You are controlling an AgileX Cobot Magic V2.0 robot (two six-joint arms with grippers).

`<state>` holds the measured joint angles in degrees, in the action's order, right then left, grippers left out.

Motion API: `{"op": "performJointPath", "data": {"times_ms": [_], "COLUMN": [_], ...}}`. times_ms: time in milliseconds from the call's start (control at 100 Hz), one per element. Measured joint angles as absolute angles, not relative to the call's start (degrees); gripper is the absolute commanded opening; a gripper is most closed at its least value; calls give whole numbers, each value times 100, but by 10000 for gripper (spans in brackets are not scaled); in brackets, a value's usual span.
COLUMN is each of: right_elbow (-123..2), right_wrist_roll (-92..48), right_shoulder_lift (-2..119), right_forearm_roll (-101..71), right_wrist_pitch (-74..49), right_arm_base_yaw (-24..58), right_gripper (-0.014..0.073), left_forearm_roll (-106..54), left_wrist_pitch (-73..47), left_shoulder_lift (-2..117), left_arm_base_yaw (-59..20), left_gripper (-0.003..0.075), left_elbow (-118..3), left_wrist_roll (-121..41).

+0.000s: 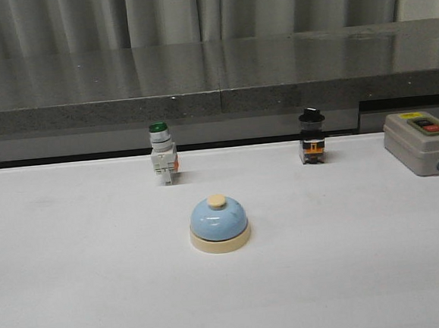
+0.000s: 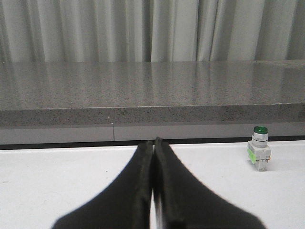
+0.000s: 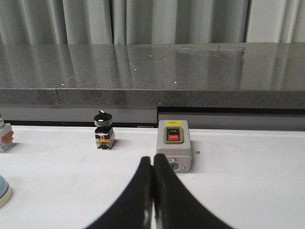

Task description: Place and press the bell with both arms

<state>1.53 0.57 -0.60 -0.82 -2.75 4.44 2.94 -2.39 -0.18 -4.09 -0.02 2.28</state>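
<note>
The light-blue bell with a cream base and cream button stands upright on the white table, near its middle. A sliver of its edge shows in the right wrist view. Neither arm shows in the front view. My left gripper is shut and empty, well above the table, with the bell out of its view. My right gripper is shut and empty, with the bell off to its left and apart from it.
A green-capped white switch stands behind the bell to the left, also in the left wrist view. A black-knobbed switch stands back right. A grey box with a red button sits at the far right. A grey stone ledge runs along the back.
</note>
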Motion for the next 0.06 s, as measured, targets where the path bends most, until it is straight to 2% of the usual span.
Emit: {"op": "performJointPath", "data": {"times_ms": [60], "right_elbow": [153], "right_wrist_roll": [57], "right_shoulder_lift": [-60], "right_forearm_roll": [-82], "right_wrist_pitch": [-275], "right_arm_base_yaw": [444], "right_gripper": [-60], "left_forearm_roll": [294], "left_wrist_pitch": [-239], "left_shoulder_lift": [-18], "left_arm_base_yaw": [-409], "left_gripper": [-20], "left_elbow": [-2], "left_wrist_roll": [228]}}
